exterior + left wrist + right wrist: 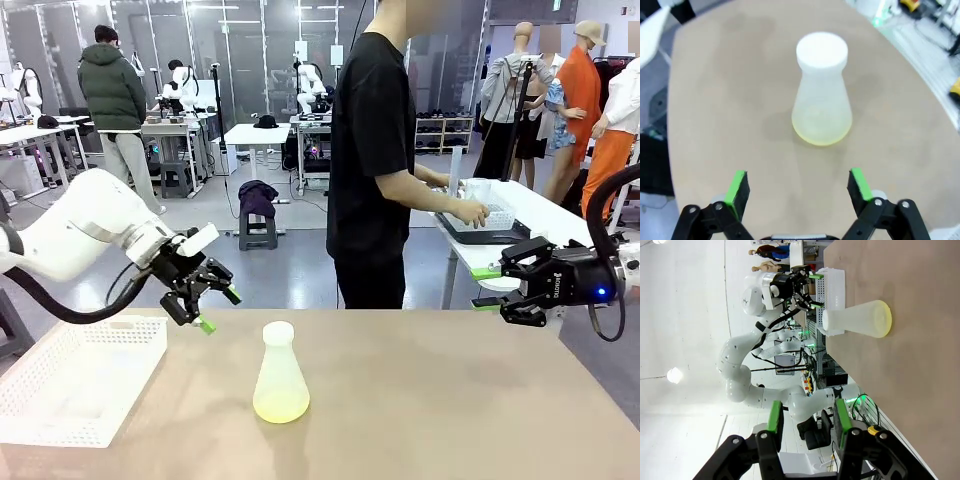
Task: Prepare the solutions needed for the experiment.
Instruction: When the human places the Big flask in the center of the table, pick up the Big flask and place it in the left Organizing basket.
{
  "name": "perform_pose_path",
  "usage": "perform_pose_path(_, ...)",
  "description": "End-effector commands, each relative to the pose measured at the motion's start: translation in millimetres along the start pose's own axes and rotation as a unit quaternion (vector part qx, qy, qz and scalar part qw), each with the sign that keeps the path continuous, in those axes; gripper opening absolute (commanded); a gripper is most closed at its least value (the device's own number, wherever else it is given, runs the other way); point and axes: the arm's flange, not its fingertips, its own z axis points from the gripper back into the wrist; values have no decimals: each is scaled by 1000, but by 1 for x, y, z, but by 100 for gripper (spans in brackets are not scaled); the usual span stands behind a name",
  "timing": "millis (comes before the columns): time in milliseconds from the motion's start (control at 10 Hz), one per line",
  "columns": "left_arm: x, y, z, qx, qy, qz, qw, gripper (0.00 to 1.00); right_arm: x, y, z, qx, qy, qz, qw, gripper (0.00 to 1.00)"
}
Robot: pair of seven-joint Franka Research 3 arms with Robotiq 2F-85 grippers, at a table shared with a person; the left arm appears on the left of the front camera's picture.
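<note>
1. The Erlenmeyer flask (281,373) stands upright on the surface (450,400), ahead of my left gripper (797,186) and apart from it. It is translucent plastic with a white round stopper (822,48) seated in its neck.

2. The solution (822,134), a shallow layer of pale yellow liquid, lies in the bottom of that flask. With so little liquid, I judge the flask light and liable to tip if nudged from one side.

3. My left gripper has its jaws spread wide and holds nothing. In the left wrist view the flask sits right of centre between the lines of the two green pads (737,188), which I read as not yet aligned for a straight approach to the flask body.

4. In the front view the left gripper hangs above the surface, tilted down toward the flask. A white perforated tray (82,375) lies beneath and to that gripper's outer side; I see nothing in it.

5. My right gripper (486,287) is held off the surface edge, well away from the flask, jaws roughly half open and nothing between them. I judge it parked to leave the approach free.

6. A person (372,150) stands beyond the surface, hands at a white perforated basket on a side bench.

7. Risk: jaws closing on the tapered wall could slide upward.
</note>
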Motion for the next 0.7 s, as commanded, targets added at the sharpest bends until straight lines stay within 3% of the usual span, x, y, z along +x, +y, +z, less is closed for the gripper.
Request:
perform_pose_path(0,-9,11,-13,-8,-47,-17,999,100,-1,0,0,3,2,0,1000,52)
perform_pose_path(600,-39,14,-42,-25,-204,25,978,100,-1,0,0,3,2,0,1000,52)
